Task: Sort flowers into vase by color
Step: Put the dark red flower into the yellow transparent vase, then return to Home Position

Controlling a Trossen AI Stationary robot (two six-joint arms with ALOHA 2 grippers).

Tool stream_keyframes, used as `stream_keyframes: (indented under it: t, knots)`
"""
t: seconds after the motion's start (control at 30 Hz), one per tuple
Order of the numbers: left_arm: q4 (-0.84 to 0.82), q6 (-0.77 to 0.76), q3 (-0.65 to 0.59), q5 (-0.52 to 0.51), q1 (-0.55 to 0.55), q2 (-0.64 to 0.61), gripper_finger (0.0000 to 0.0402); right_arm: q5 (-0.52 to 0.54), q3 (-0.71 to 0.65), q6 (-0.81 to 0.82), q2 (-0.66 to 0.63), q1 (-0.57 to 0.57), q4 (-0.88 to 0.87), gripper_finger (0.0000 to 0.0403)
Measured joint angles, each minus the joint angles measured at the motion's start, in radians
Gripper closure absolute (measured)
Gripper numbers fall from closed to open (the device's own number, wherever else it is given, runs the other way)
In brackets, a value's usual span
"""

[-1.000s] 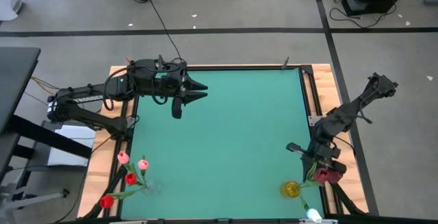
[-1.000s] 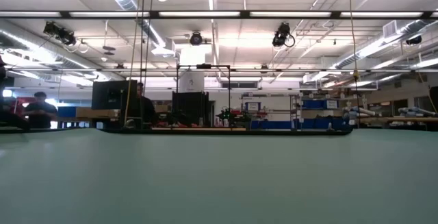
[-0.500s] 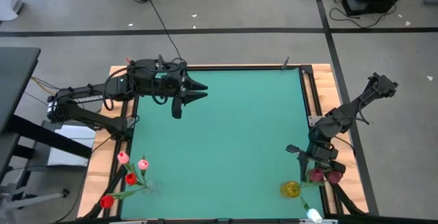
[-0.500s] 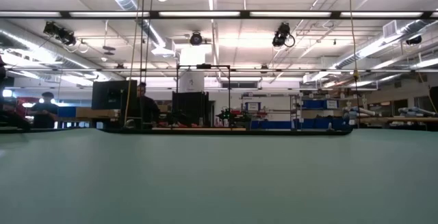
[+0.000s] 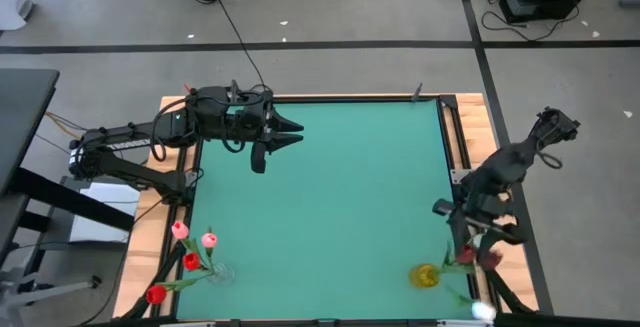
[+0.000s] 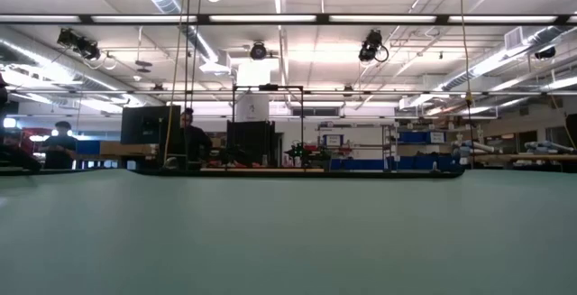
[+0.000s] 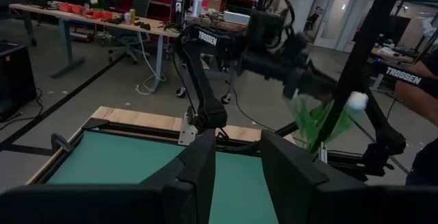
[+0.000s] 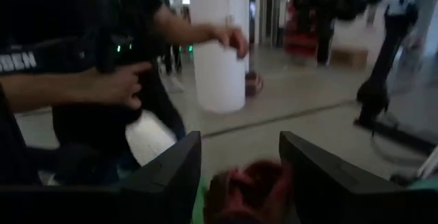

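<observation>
right jaws open above the maroon flowers [image 5: 478, 258] at the yellow vase [image 5: 426, 276]
i see right gripper [image 8: 236, 176] parted, holding nothing; stems lean over the bench [image 5: 330, 197] edge and may tip out; left gripper [image 5: 285, 133] idle, half open, empty.

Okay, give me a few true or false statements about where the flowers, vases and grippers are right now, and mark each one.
1. The left gripper is at the table's far edge, away from the flowers. True.
2. The left vase holds white flowers. False: its flowers are red and pink.
3. The right gripper is open above dark red flowers by the yellow vase. True.
4. Both vases stand at the table's far edge. False: both stand at the near edge.
5. The left gripper holds a flower. False: nothing is between its fingers.
</observation>
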Motion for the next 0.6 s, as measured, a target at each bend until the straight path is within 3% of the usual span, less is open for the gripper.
stream_keyframes:
  t: [0.43, 0.6]
  knots:
    - [0.0, 0.0, 0.0, 0.0, 0.0, 0.0, 0.028, 0.189, 0.029, -0.057, 0.039, -0.008, 0.048, 0.0198]
    - [0.0, 0.0, 0.0, 0.0, 0.0, 0.0, 0.028, 0.206, 0.029, -0.057, 0.038, -0.049, 0.129, 0.0199]
